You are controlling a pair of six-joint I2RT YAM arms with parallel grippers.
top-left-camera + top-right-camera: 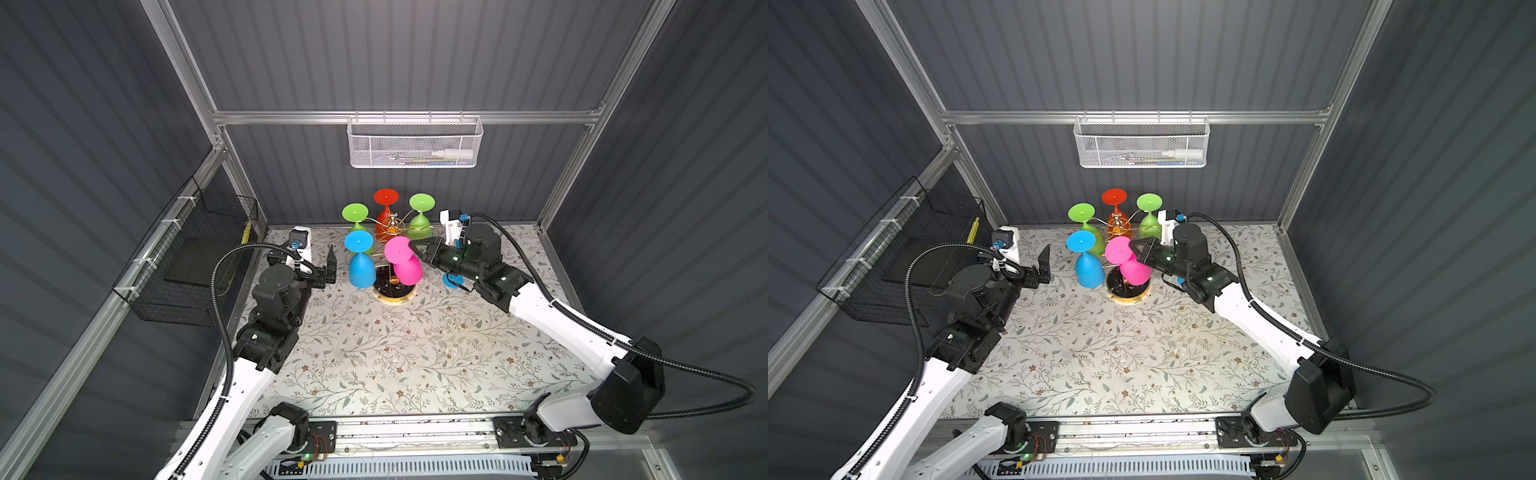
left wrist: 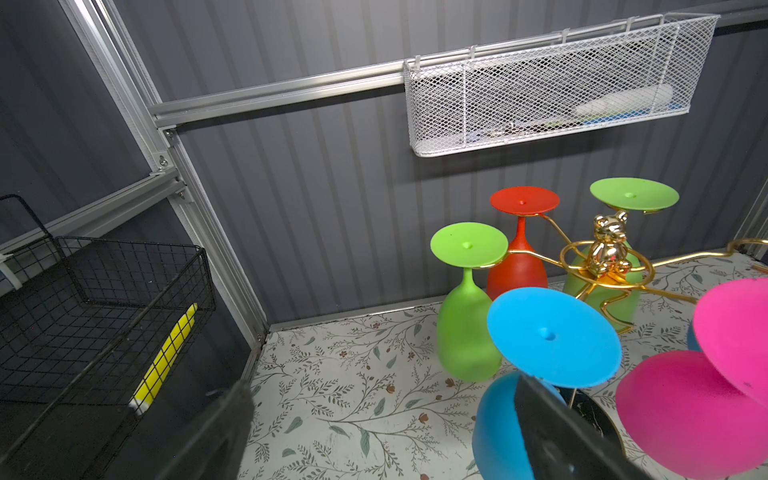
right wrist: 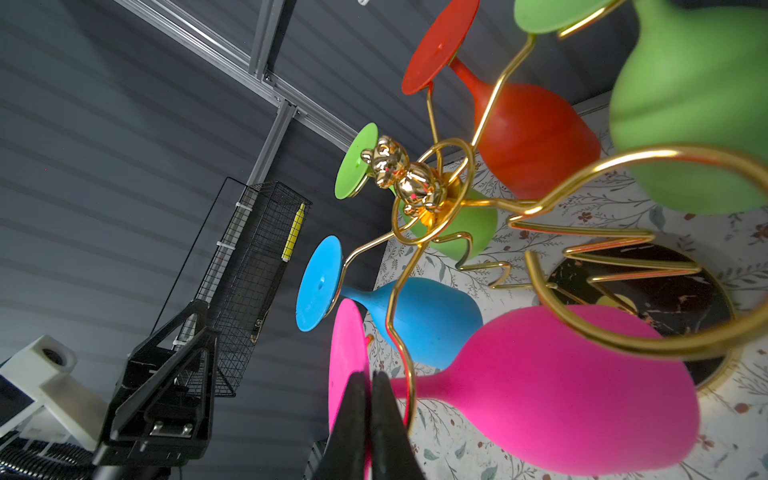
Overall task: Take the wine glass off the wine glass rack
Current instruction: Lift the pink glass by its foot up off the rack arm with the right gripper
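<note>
Tools | right tool (image 1: 413, 248) clamped on pink wine glass (image 1: 409, 270) foot | left tool (image 1: 324, 268) wide apart

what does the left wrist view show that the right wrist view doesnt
Only left wrist: the white mesh basket on the back wall. Only right wrist: the right gripper shut on the foot of the pink wine glass. Both: the wine glass rack, the blue wine glass, the black wire basket.
</note>
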